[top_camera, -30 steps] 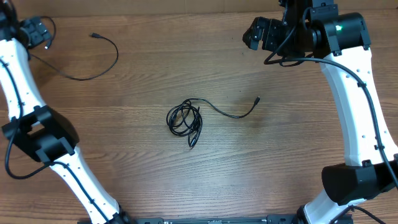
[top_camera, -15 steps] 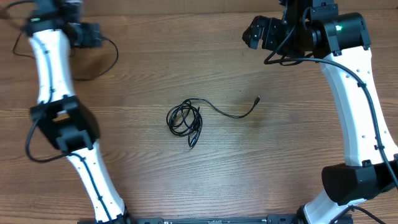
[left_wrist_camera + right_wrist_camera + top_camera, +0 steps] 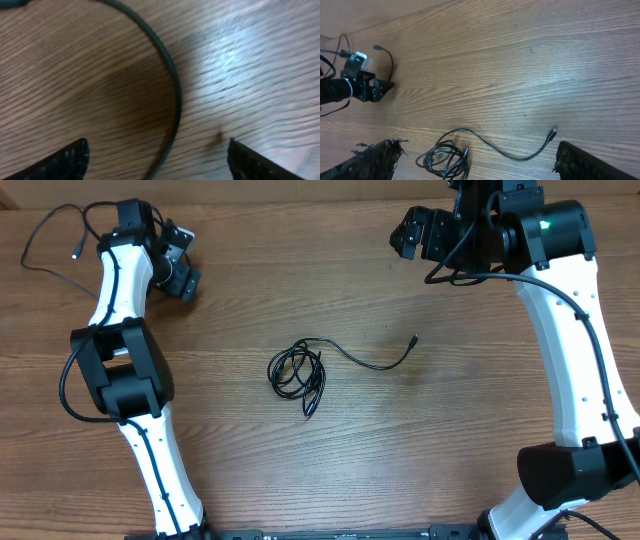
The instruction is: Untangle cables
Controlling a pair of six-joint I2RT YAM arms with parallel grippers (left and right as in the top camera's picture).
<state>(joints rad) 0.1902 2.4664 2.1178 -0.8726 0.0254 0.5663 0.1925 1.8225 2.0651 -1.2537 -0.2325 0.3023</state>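
A small tangled coil of black cables (image 3: 296, 374) lies mid-table, with one strand trailing right to a plug tip (image 3: 415, 338); the right wrist view shows the same coil (image 3: 445, 161). A separate loose cable (image 3: 176, 95) curves across the wood at the far left, its plug (image 3: 377, 48) just beyond my left gripper. My left gripper (image 3: 183, 278) hovers low over that cable, open, with the strand running between its fingers (image 3: 67, 160) and touching neither. My right gripper (image 3: 410, 235) hangs high at the back right, open and empty.
A thin black wire (image 3: 30, 250) loops by the left arm at the top-left corner. The left arm's white links (image 3: 115, 370) stretch along the left side, and the right arm (image 3: 575, 350) runs down the right side. Bare wood lies around the coil.
My left arm has swung in from the left edge and come down over the loose cable at the far left. Its jaws have narrowed a little. The right arm and the coil have not moved.
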